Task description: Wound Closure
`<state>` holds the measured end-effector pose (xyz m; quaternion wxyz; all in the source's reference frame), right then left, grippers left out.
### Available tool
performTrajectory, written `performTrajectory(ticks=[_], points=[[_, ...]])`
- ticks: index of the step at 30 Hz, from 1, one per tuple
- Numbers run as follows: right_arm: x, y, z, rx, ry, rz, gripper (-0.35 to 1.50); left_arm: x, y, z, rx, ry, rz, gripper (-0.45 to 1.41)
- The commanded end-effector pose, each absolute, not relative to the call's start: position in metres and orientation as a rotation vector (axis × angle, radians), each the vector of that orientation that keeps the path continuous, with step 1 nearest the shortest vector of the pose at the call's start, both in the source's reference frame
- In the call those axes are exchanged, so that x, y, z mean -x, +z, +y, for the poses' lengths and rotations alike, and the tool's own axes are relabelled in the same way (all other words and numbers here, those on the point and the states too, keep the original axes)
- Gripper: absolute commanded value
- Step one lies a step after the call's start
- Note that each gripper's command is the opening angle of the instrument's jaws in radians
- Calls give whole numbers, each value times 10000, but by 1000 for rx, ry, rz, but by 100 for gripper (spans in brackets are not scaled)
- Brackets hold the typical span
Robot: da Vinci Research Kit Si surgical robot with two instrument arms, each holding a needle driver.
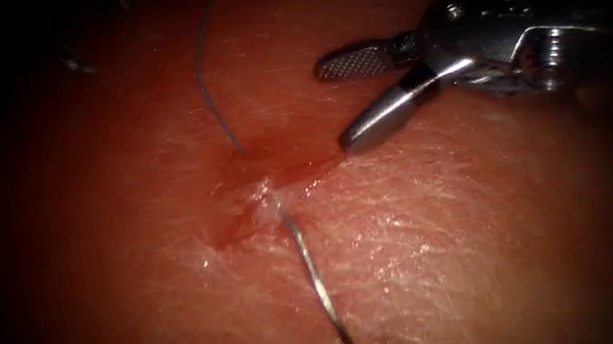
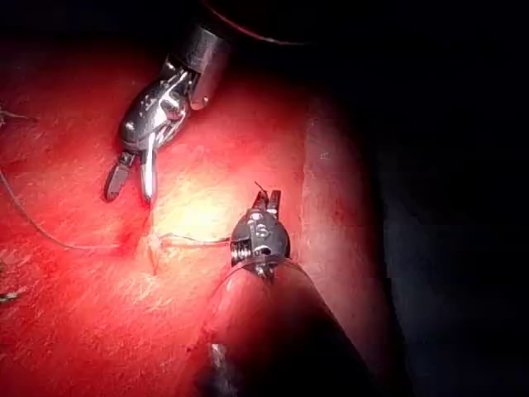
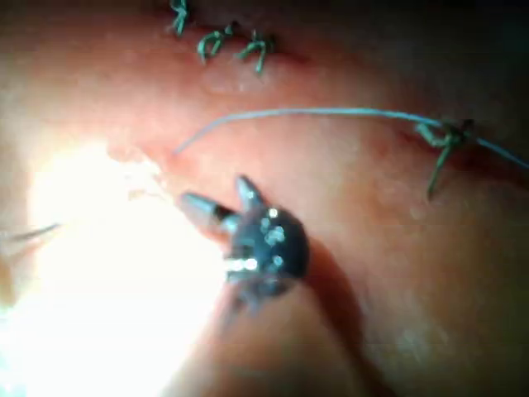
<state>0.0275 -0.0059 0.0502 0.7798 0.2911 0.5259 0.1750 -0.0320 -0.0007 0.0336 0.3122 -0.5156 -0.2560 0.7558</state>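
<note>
Your right pincer (image 1: 335, 106) is sitting at the upper right of the endoscope frame, jaws spread and gripping nothing, its lower tip hovering just beside the cut (image 1: 262, 179) and its red fluid (image 1: 285, 169). The thread (image 1: 314, 273) is lying left of it, running steeply from the top down to the cut, and the needle from the cut to the lower edge. In the left wrist view, your left pincer (image 2: 269, 198) is pinching the needle. The right wrist view is showing finished knots (image 3: 219, 40).
</note>
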Motion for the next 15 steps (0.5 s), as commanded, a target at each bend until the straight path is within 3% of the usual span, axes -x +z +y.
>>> performTrajectory(ticks=[1, 6, 13, 15], points=[[-282, 510, -64, -639, 381, 1135, 94, 327, 339, -14, 1361, 1992, -682, -45], [-282, 510, -65, -642, 379, 1135, 94, 331, 330, -13, 1372, 1999, -701, -45], [-277, 505, -64, -678, 426, 1127, 91, 301, 322, 25, 1393, 2125, -497, -45], [-274, 500, -65, -687, 429, 1126, 78, 296, 319, 34, 1390, 2145, -471, -45]])
